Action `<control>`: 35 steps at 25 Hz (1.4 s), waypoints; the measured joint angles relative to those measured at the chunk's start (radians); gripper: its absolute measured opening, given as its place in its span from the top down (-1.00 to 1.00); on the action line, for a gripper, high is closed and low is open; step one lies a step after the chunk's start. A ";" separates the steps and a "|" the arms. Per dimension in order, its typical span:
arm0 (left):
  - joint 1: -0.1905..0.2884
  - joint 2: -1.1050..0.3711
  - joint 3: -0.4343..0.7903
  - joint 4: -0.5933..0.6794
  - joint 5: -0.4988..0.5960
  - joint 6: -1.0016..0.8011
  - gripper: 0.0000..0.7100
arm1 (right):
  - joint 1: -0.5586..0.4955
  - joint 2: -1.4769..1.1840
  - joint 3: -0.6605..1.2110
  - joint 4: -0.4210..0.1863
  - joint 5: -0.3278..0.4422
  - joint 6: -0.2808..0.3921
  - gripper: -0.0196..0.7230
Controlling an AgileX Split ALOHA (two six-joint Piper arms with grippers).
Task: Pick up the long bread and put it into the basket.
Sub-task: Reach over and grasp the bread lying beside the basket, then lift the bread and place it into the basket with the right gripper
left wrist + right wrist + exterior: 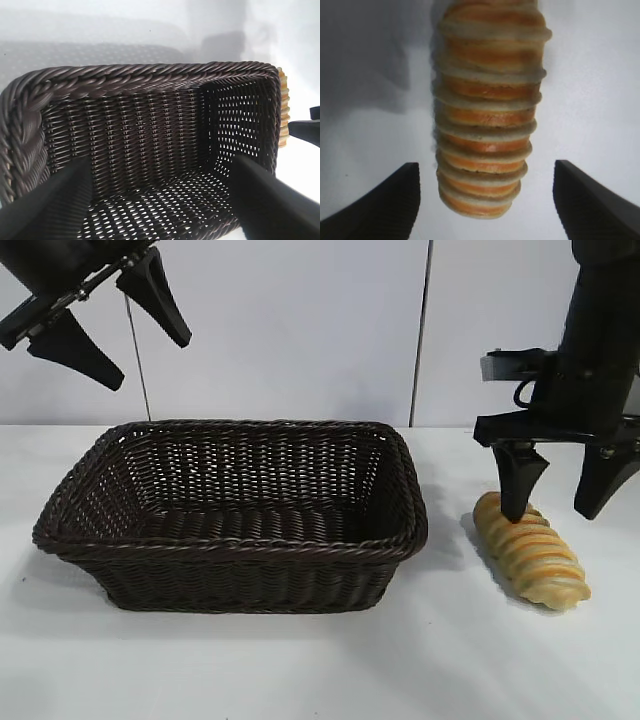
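right claw point(565, 502) spread over long bread point(530, 550)

Sitting on white tabletop point(300, 670), left of centre in exterior view: large rectangular dark brown woven wicker basket point(235, 570). Lying on tabletop right of basket, just beside its right wall, not touching: elongated golden-tan ridged long bread point(535, 558), running from far-left to near-right. Standing behind everything: pale wall panels point(300, 320). Hanging above far-left corner of basket, well clear of rim: black left gripper point(105, 315), fingers spread. Hovering over loaf's far end: black right gripper point(560, 502), fingers spread, one finger in front of loaf's far end, other off to its right; straddling loaf in right wrist view.
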 joint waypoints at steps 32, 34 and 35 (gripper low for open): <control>0.000 0.000 0.000 0.000 0.000 0.004 -0.56 | 0.000 -0.128 0.000 0.015 0.015 0.000 0.52; 0.000 0.000 0.000 0.000 0.000 0.004 -0.56 | 0.000 -0.159 -0.003 0.015 0.034 0.000 0.52; 0.000 0.000 0.000 0.000 0.000 0.004 -0.56 | 0.000 -0.169 -0.011 0.015 0.051 0.000 0.52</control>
